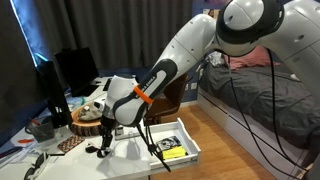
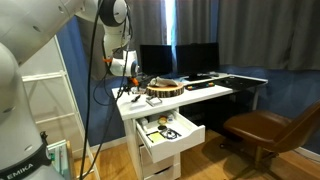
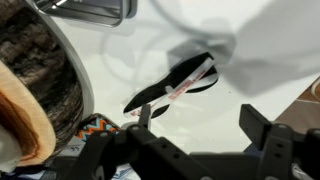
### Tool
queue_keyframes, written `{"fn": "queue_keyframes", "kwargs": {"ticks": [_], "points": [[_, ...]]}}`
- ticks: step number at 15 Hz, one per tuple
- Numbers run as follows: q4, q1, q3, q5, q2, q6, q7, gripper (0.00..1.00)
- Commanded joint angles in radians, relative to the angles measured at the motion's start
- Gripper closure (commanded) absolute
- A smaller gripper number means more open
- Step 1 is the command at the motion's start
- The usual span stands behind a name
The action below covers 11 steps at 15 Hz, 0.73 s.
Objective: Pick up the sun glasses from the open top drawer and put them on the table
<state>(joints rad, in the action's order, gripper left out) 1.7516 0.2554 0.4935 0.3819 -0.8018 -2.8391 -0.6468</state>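
Note:
The sun glasses lie flat on the white table, black with a pale pink strip on one arm. In the wrist view my gripper is open and empty, its two fingers hanging just above the table, beside the glasses. In both exterior views the gripper hovers low over the table's end, next to the round wooden slab. The top drawer stands pulled out below the table. I can make out the glasses in the first exterior view.
The round wooden slab sits close beside the gripper. A flat yellow-and-black item lies in the drawer. Monitors stand at the back of the table. A brown chair stands nearby.

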Motion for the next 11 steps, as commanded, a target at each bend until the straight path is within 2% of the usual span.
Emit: {"fn": "queue_keyframes", "kwargs": {"ticks": [1,4,6,7,9,11], "points": [[0.217,0.110,-0.135,-0.014,0.198,-0.052,0.237,0.00],[0.375,0.215,-0.236,-0.006,0.324,-0.060,0.458,0.00],[0.472,0.316,-0.334,0.002,0.407,-0.084,0.605,0.00],[0.337,0.232,-0.247,-0.004,0.285,-0.054,0.473,0.00],[0.414,0.286,-0.297,0.004,0.353,-0.064,0.562,0.00],[0.444,0.294,-0.306,0.006,0.385,-0.064,0.583,0.00]]}}
